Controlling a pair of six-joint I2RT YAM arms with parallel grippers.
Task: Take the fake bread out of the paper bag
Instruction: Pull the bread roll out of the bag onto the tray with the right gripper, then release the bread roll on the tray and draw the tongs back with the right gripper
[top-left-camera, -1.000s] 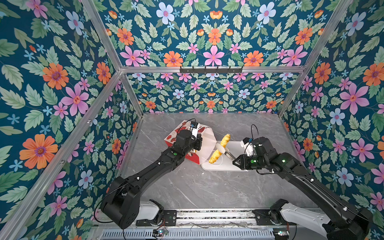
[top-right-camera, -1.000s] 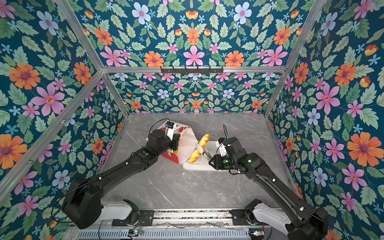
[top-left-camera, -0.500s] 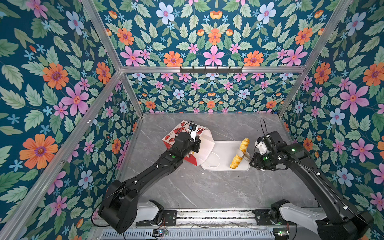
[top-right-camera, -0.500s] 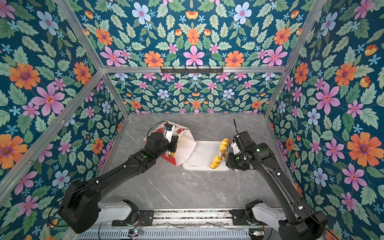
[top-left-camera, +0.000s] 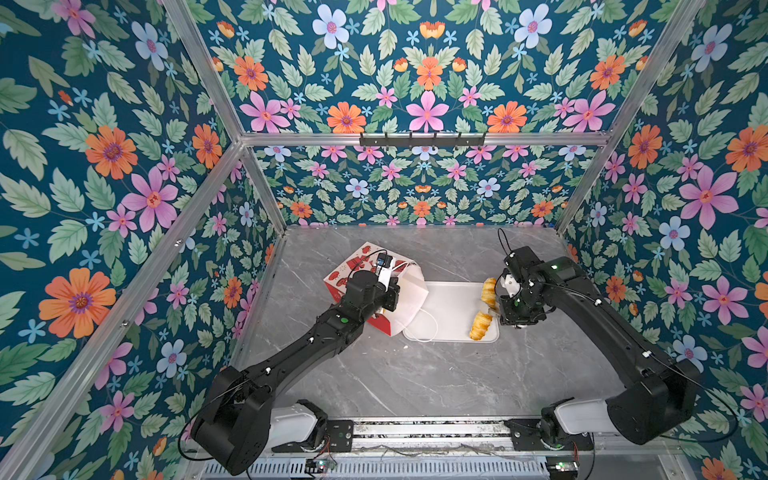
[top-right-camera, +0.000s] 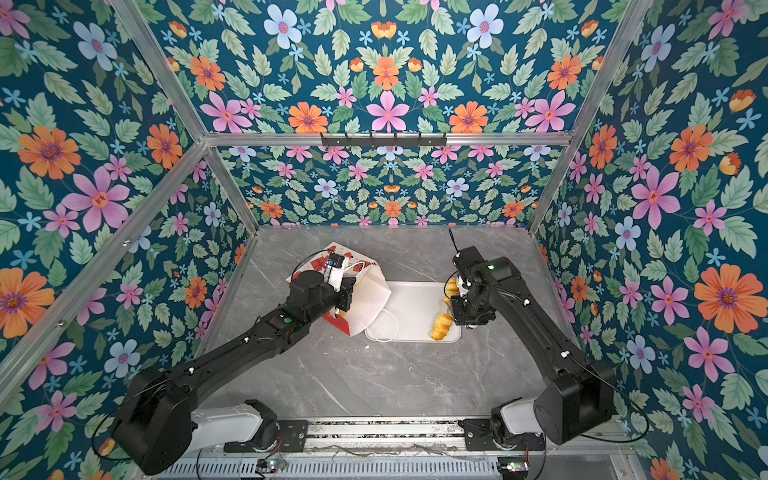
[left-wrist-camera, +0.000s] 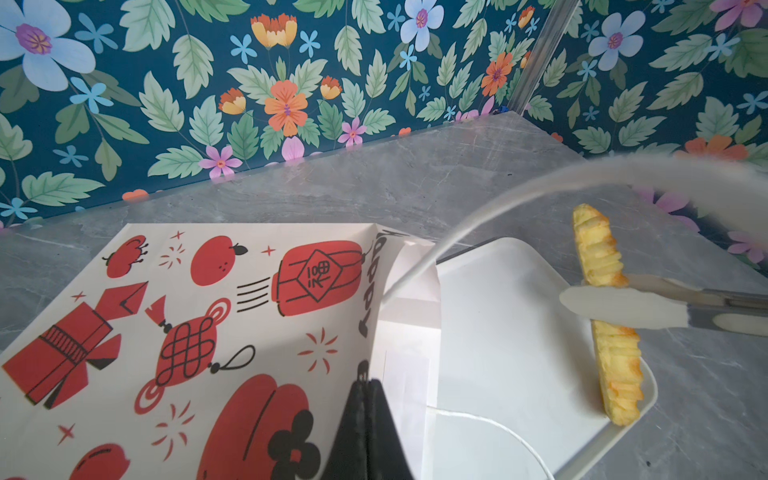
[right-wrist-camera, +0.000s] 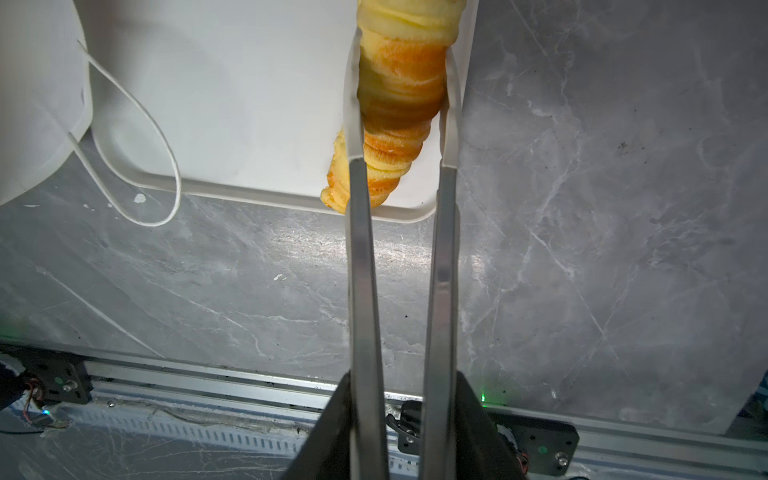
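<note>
The right pincer (right-wrist-camera: 401, 415), clamped on tongs (right-wrist-camera: 359, 270) gripping the long twisted stick (right-wrist-camera: 399, 104), has carried it from beside the paper bag (left-wrist-camera: 208, 311) to the right edge of the tray (right-wrist-camera: 249, 104). The left pincer (left-wrist-camera: 366, 384) stays pinched on the bag's rim.

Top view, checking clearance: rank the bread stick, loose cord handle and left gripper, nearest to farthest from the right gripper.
1. bread stick, in the tongs, right.
2. cord handle, middle.
3. left gripper, on the paper bag, far left.

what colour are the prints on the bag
Red motifs with black line details, on the white side of the bag. It shows best in the left wrist view.
</note>
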